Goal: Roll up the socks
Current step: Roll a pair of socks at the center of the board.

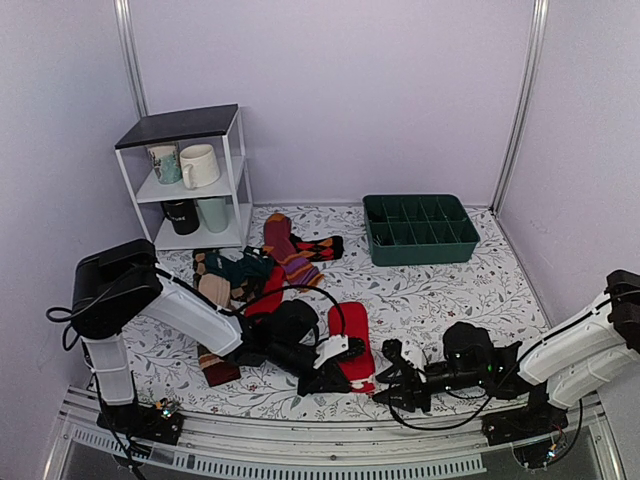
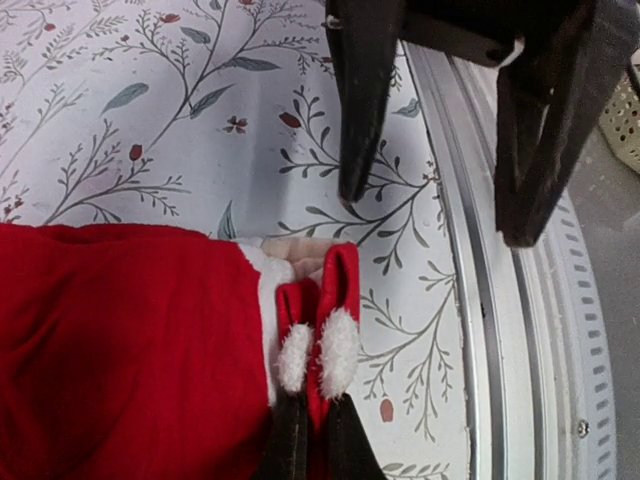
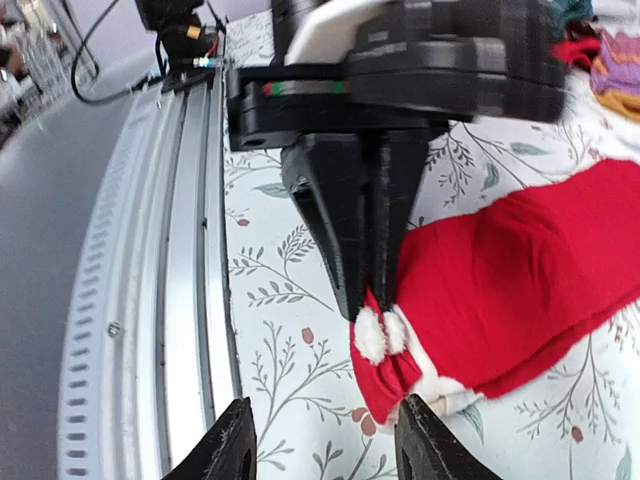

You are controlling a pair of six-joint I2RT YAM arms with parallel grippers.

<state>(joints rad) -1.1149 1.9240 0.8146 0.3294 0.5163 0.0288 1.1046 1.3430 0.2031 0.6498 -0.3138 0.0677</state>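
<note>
Where the floral-clothed table point(image 1: 470, 290) nears its front rail, the socks point(image 1: 352, 335) are found: one red pair, laid one on the other slightly right of the middle. In the right wrist view two red layers can be counted at their near end, and a pale cuff band is shown at that edge. A fold of this near end is pinched by the left end effector point(image 3: 372, 300), whose two fingers are pressed together on the red fabric, with white fluff bunched at their tips. The right end effector point(image 1: 397, 375) is held low over the table just right of the socks, its two fingers spread apart and closed on nothing. Left of and beyond the red pair a loose heap of other socks point(image 1: 250, 285) is seen, in which at least four can be told apart: a maroon striped sock point(image 1: 287, 250), a dark argyle sock point(image 1: 322, 246), a teal sock point(image 1: 245, 268) and a brown striped sock point(image 1: 215, 365). At the far left one white shelf unit point(image 1: 180, 125) is stood, and four mugs are kept in it: a patterned mug point(image 1: 165, 163) and a cream mug point(image 1: 200, 165) on the upper shelf, a black mug point(image 1: 180, 215) and a pale green mug point(image 1: 212, 213) on the lower. One green tray point(image 1: 420, 257), divided into compartments, is set at the far right.
</note>
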